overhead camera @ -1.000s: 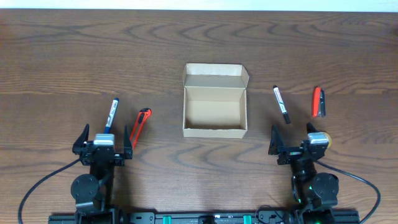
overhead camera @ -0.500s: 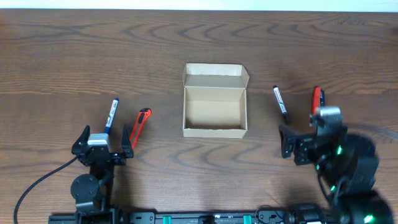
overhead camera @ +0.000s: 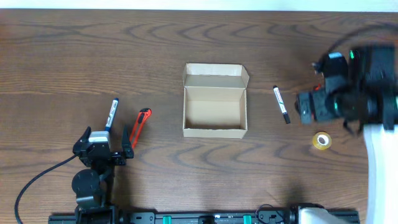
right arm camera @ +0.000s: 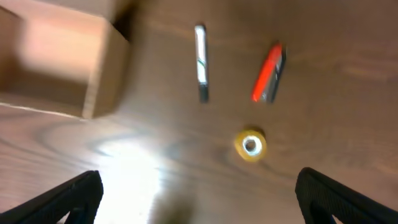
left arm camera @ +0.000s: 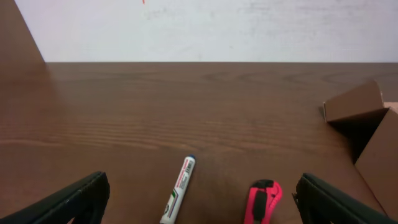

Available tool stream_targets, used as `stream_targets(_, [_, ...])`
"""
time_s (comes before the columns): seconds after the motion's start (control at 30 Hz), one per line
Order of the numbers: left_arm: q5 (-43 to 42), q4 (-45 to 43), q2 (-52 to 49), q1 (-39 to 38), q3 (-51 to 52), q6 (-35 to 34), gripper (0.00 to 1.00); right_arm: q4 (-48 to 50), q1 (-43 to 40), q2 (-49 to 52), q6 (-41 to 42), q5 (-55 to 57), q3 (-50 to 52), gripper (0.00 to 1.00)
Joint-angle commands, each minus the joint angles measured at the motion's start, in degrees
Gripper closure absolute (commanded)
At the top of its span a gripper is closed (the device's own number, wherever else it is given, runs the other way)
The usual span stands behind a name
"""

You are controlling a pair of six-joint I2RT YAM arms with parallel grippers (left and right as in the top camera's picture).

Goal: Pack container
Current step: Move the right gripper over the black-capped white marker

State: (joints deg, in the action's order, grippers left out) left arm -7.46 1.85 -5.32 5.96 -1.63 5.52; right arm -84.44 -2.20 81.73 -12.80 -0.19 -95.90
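The container (overhead camera: 214,102) is a tan cardboard box standing open in the middle of the table; nothing shows inside it. It also shows in the right wrist view, container (right arm camera: 56,68), and at the right edge of the left wrist view, container (left arm camera: 367,124). My left gripper (overhead camera: 104,138) rests open near the front left, and just ahead of it lie a blue-capped marker (left arm camera: 178,198) and a red box cutter (left arm camera: 263,202). My right gripper (overhead camera: 311,102) hangs open and blurred above the right side, holding nothing.
A black marker (overhead camera: 281,104) lies right of the box. In the right wrist view a red and black cutter (right arm camera: 268,73) lies beside the marker (right arm camera: 200,62), with a yellow tape roll (right arm camera: 250,144) nearer me. The tape roll (overhead camera: 321,140) also shows from overhead.
My right arm has risen from the front edge and swung toward the back right, uncovering the yellow tape roll and hiding the right-hand cutter from overhead. The left arm has barely moved.
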Motion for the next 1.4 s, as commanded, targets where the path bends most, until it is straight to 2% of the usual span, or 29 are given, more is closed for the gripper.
stream_targets(0.0, [0.0, 1.92, -0.61, 0.02, 1.36, -0.85, 0.05, 0.42, -2.1, 8.2, -2.08, 2.78, -2.47, 0.08])
stream_targets(0.13, [-0.02, 1.92, -0.68, 0.02, 1.36, -0.85, 0.05, 2.6, -2.71, 15.61, -4.96, 2.71, -2.49, 0.09])
stream_targets(0.2, [-0.02, 1.92, -0.68, 0.02, 1.36, -0.85, 0.05, 4.35, -2.62, 18.29, -6.82, 2.69, -2.45, 0.16])
stream_targets(0.23, [-0.02, 1.92, -0.68, 0.02, 1.36, -0.85, 0.05, 5.29, -2.58, 19.54, -7.78, 2.21, -2.45, 0.15])
stream_targets(0.3, [-0.04, 1.92, -0.68, 0.02, 1.36, -0.85, 0.05, 7.69, -2.6, 21.14, -10.29, -1.42, -2.38, 0.04])
stream_targets(0.33, [-0.04, 1.9, -0.68, 0.02, 1.33, -0.85, 0.04, 8.96, -2.62, 21.62, -12.15, -3.98, -2.21, 0.01])
stream_targets(0.47, [-0.04, 1.92, -0.68, 0.02, 1.33, -0.85, 0.05, 14.4, -2.6, 22.67, -17.64, -8.07, -1.07, 0.01])
stream_targets(0.63, [-0.02, 1.95, -0.68, 0.02, 1.27, -0.85, 0.05, 15.39, -2.89, 23.82, -23.28, -7.34, 2.45, 0.01])
stream_targets(1.03, [-0.02, 1.95, -0.68, 0.02, 1.27, -0.87, 0.05, 30.84, -2.71, 24.3, -19.91, -7.3, 20.46, 0.01])
stream_targets(1.23, [-0.02, 1.95, -0.68, 0.02, 1.25, -1.97, 0.04, 35.54, -2.6, 24.41, -17.44, -7.78, 23.54, 0.01])
stream_targets(1.37, [-0.02, 1.97, -0.68, 0.02, 1.25, -2.8, 0.05, 35.12, -2.58, 26.25, -16.31, -5.62, 23.76, 0.01])
